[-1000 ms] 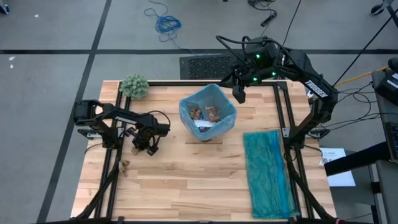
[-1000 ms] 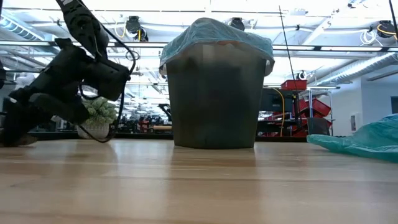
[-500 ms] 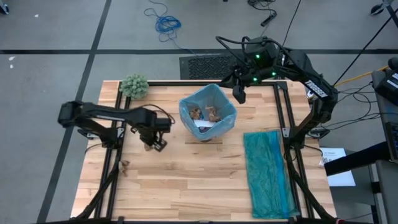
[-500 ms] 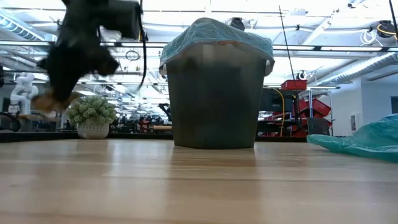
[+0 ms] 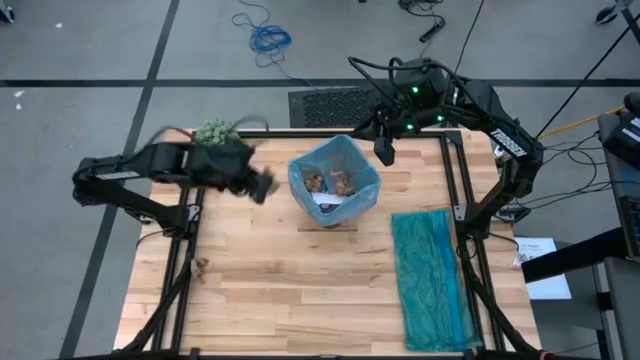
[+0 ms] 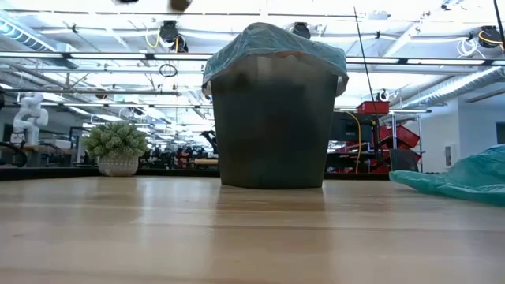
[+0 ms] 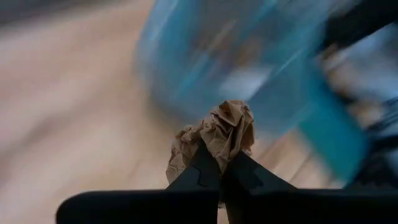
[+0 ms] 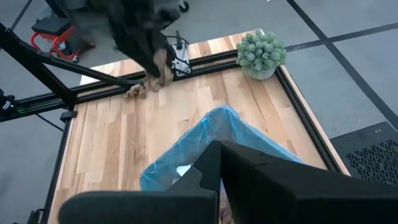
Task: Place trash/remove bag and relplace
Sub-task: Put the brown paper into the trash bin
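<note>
A dark bin lined with the light blue bag point(image 5: 333, 180) stands at the table's far middle, with brown wads and white paper of trash point(image 5: 330, 184) inside. My left gripper point(image 5: 262, 187) hangs high just left of the bin, shut on a brown crumpled wad point(image 7: 217, 134). Another small brown scrap point(image 5: 201, 265) lies on the table by the left rail. My right gripper point(image 5: 384, 152) waits, shut, above the bin's far right rim. My left gripper pinches the brown wad's lower part point(image 7: 208, 152) between its two fingers point(image 7: 239, 168); most of the wad bulges out past the fingertips. The fingers slant down from the table's left toward the bin. The wad is lifted clear of the table.
A darker teal-green bag point(image 5: 430, 280) lies flat along the table's right side. A green fuzzy plant point(image 5: 215, 135) in a white pot stands at the far left corner, partly behind my left arm. Black rails run along both table sides.
My left gripper has risen from the table top to high beside the bin, carrying the brown wad clear of the wood. It has tipped from pointing down to slanting toward the bin. The small scrap by the left rail has stayed put.
</note>
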Controlling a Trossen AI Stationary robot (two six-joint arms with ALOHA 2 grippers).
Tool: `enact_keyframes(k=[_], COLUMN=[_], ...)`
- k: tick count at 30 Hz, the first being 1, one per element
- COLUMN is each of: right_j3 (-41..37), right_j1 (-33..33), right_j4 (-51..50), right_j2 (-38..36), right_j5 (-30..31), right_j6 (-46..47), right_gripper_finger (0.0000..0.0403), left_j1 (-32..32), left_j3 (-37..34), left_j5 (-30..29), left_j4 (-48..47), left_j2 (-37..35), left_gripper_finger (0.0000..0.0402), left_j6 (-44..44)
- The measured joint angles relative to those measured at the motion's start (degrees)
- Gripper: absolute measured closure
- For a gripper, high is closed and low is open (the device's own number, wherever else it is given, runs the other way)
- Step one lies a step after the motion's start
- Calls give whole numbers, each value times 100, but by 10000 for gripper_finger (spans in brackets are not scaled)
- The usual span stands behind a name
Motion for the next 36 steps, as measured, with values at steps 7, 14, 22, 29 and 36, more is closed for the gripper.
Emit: enact_keyframes(k=[7, 14, 22, 29, 36], right_j3=[0, 0, 0, 0, 0], right_j1=[2, 2, 2, 0, 0], right_j4=[163, 176, 172, 169, 169], right_j2=[0, 0, 0, 0, 0], right_j5=[-1, -3, -7, -8, -8], right_j6=[0, 46, 232, 250, 144], right_gripper_finger=[403, 403, 403, 403, 403], left_j1=[529, 896, 1034, 1061, 1030], left_j3=[810, 1300, 1449, 1457, 1489], left_j5=[113, 698, 1545, 1617, 1967], left_j4=[1953, 2015, 1902, 1856, 1325], left_j2=[525, 1533, 2179, 2150, 2059], left_gripper_finger=[400, 389, 293, 208, 186], left_j6=[1506, 2565, 2996, 3005, 3297])
